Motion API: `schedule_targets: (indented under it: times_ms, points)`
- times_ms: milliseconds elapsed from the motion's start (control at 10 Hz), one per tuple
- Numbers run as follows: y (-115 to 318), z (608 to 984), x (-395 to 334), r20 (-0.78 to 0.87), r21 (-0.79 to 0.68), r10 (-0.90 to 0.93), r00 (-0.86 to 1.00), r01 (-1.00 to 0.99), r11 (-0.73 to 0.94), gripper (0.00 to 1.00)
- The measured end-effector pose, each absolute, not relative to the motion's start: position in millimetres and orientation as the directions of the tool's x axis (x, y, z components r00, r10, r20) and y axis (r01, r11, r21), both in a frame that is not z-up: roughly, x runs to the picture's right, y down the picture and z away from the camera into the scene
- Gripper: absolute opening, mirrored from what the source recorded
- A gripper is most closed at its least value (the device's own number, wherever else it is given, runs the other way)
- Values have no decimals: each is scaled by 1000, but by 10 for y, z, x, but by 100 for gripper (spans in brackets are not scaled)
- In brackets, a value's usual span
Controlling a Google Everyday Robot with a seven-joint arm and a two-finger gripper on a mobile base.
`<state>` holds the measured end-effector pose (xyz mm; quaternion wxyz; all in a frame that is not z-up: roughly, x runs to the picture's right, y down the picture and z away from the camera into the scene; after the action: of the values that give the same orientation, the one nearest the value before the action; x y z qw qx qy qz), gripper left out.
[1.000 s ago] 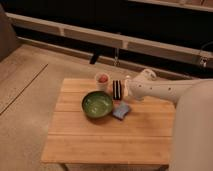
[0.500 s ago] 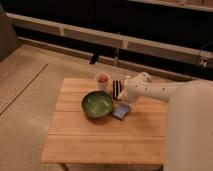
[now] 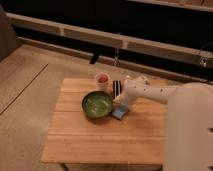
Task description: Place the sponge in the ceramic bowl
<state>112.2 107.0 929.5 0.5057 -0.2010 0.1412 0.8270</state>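
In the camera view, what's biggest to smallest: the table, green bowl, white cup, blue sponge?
1. wooden table
2. green bowl
3. white cup and blue sponge look alike, so I won't rank them.
The gripper hangs just above the sponge.

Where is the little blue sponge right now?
In the camera view, the sponge lies on the table by the green bowl's right edge, with the gripper just behind it.

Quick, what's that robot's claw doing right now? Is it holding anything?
Gripper: down at the table just above the sponge, beside the ceramic bowl; whether it is open, closed or holding the sponge cannot be told.
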Motion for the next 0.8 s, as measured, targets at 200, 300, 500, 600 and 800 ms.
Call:
schedule_targets:
  times_ms: [200,300,500,600,800]
  points:
    - [1118,9316,1181,-495,53,763,-416,-891,-451,59]
    - [1131,9322,1211,-501,65,757,-420,-890,-451,51]
    - [1180,9338,1315,-515,94,741,-431,-888,-451,31]
    - [1202,9346,1341,-523,105,734,-434,-887,-449,20]
    - [1205,9346,1394,-525,121,730,-438,-887,-446,3]
